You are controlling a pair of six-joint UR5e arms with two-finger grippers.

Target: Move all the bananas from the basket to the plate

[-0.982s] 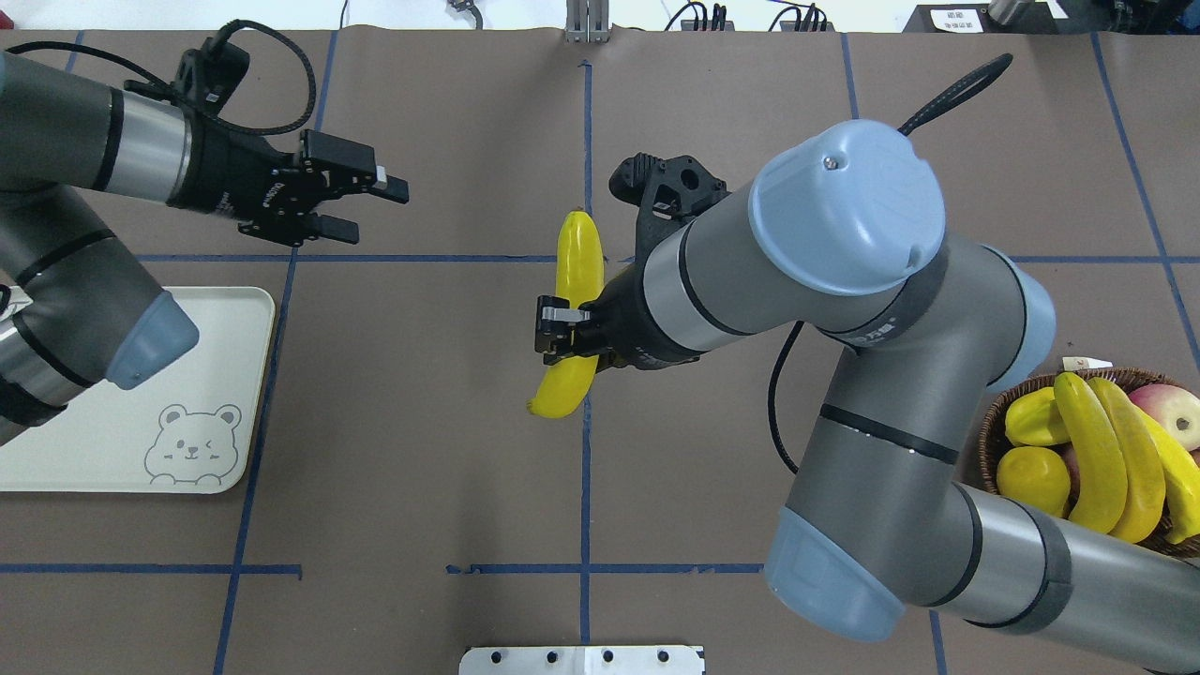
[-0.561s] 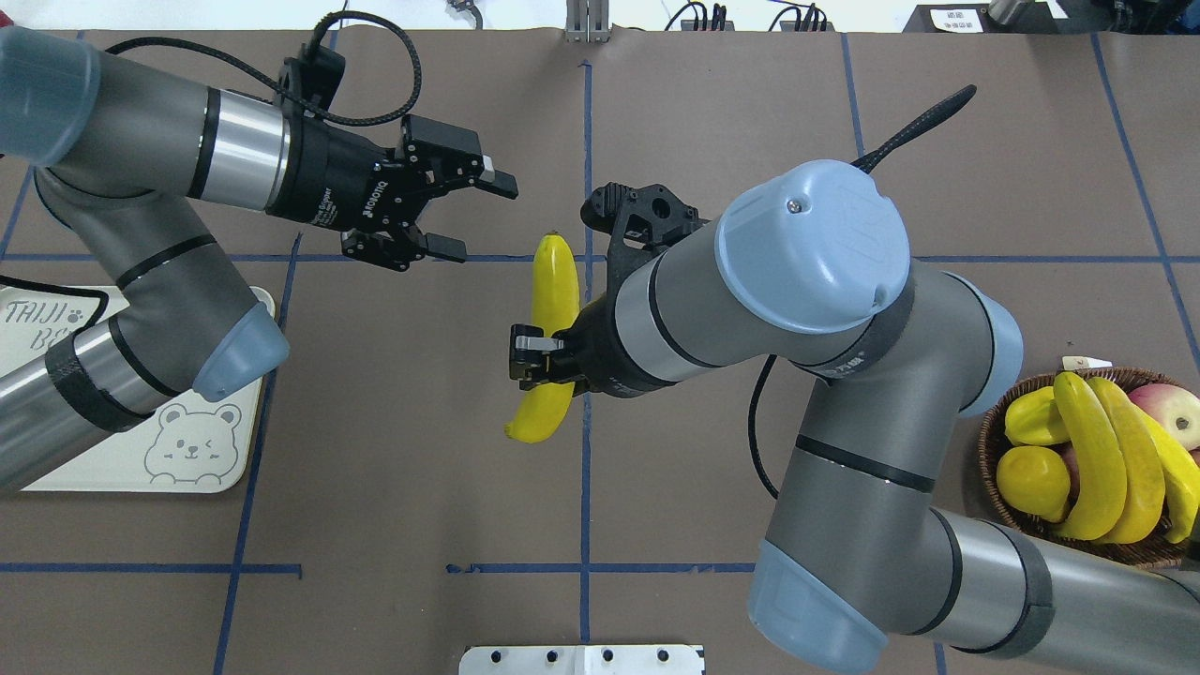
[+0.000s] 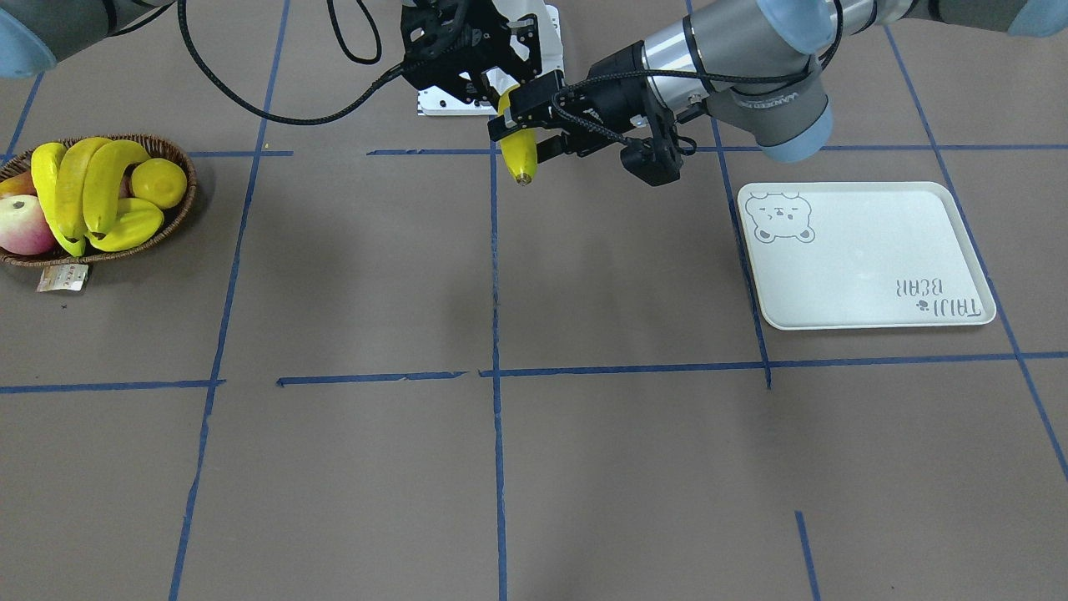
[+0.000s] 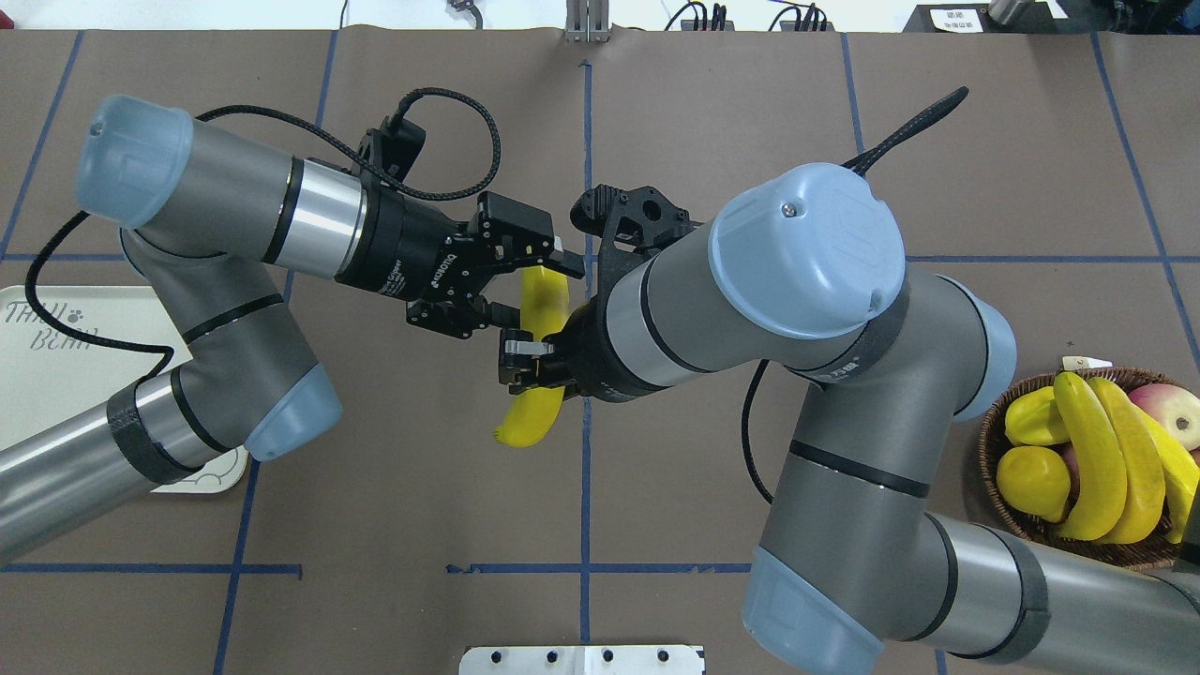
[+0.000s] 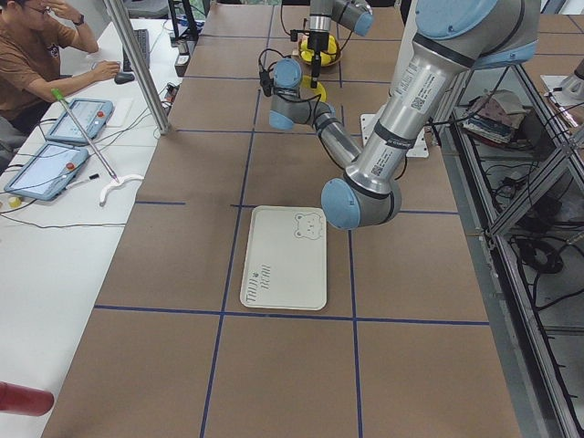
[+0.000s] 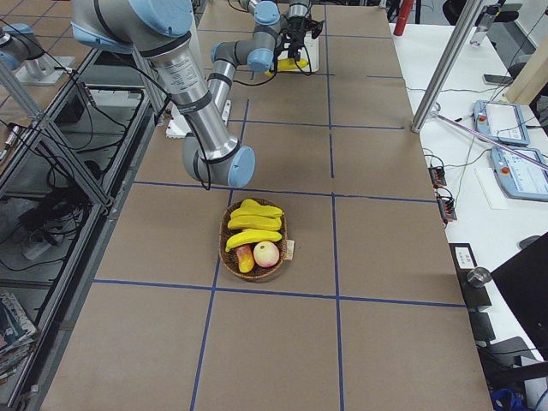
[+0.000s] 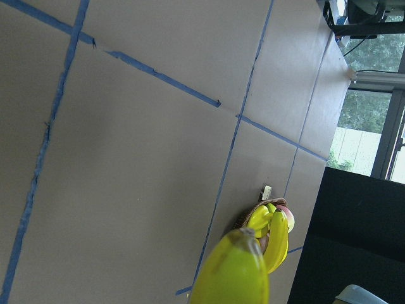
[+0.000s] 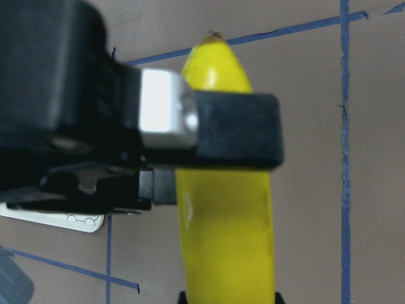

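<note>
Right hand [image 4: 527,362] gripping banana [image 4: 531,420], TAIJI BEAR plate [image 3: 868,250]

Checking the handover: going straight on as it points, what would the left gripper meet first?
The banana held in the right gripper, probably; the left gripper is open and almost at it.

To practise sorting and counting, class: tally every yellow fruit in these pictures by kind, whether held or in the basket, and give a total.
Bananas: 4 (1 held, 3 in the basket)
Lemon: 1
Starfruit: 1
Total: 6
</note>
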